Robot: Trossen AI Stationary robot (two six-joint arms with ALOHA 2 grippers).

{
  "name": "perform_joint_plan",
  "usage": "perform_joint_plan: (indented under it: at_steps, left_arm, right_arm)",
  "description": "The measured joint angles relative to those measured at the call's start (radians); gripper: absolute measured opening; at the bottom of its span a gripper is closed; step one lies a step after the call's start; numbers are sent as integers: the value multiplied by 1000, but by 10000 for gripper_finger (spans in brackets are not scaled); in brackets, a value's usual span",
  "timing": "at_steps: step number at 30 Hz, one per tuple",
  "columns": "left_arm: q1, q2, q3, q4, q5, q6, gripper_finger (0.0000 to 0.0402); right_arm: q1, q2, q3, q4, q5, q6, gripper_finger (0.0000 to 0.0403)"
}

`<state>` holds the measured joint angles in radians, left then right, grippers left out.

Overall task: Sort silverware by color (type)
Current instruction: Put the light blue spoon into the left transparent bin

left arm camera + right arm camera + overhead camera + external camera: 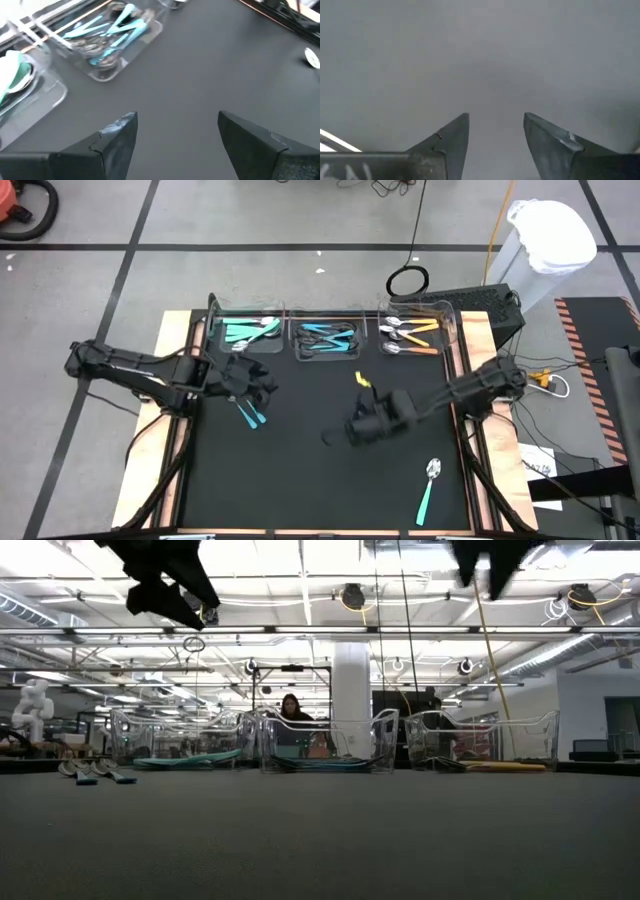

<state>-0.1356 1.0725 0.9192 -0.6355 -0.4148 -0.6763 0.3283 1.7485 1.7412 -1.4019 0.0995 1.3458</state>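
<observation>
Silverware is mostly sorted into three clear trays at the far edge of my bench (300, 470): teal-green pieces in the left tray (250, 332), light blue ones in the middle tray (328, 338), orange ones in the right tray (415, 335). Two blue-handled utensils (250, 416) lie loose on the mat just near of my left jaws (262, 388), which stand wide open and empty above the mat. A teal spoon (429, 488) lies alone at the near right. My right jaws (340, 433) hang over bare mat mid-bench, partly open, holding nothing.
</observation>
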Motion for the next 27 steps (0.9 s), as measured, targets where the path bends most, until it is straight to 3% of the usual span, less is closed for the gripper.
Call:
perform_joint_plan:
  at_steps: [13,21,27]
  left_arm:
    - [-165,1,-1,-3,-48,-58,276]
    - [-261,1,-1,-6,-78,-128,276]
    - [-328,1,-1,-20,-108,-167,276]
  right_arm:
    - [372,6,-64,-61,-92,548,187]
    - [506,6,-265,126,-125,866,187]
    - [558,6,-442,295,-220,898,187]
